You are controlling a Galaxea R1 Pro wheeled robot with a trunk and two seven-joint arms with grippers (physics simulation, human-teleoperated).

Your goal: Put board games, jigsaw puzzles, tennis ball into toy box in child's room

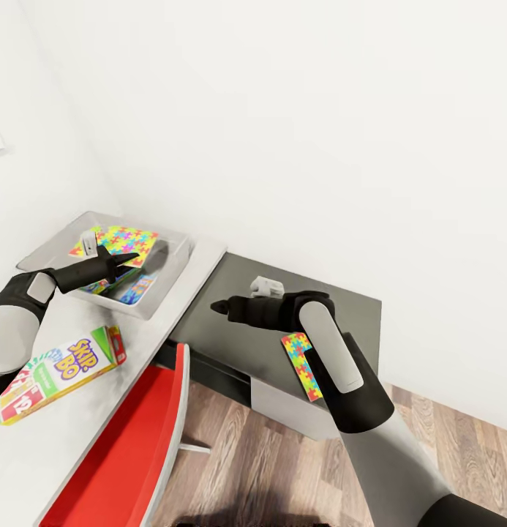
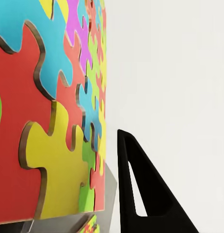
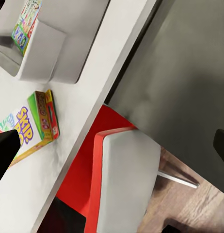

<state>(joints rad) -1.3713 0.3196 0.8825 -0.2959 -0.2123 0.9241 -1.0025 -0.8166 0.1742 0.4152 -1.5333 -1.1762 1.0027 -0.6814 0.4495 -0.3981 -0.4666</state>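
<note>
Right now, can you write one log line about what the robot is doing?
left gripper: holding multicolour jigsaw sheet over pale grey toy box | right gripper: open, empty | Skip-Bo game box: on table

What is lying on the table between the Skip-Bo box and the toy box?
Nothing: in the head view, bare light grey table separates the Skip-Bo box from the toy box.

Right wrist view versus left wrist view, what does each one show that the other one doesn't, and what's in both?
Right wrist: the Skip-Bo game box lying on the light grey table, the red chair, the pale grey toy box and the wood floor. Left wrist: a jigsaw puzzle close up beside a black finger of the left gripper, against white wall. Both: the dark corner section.
</note>
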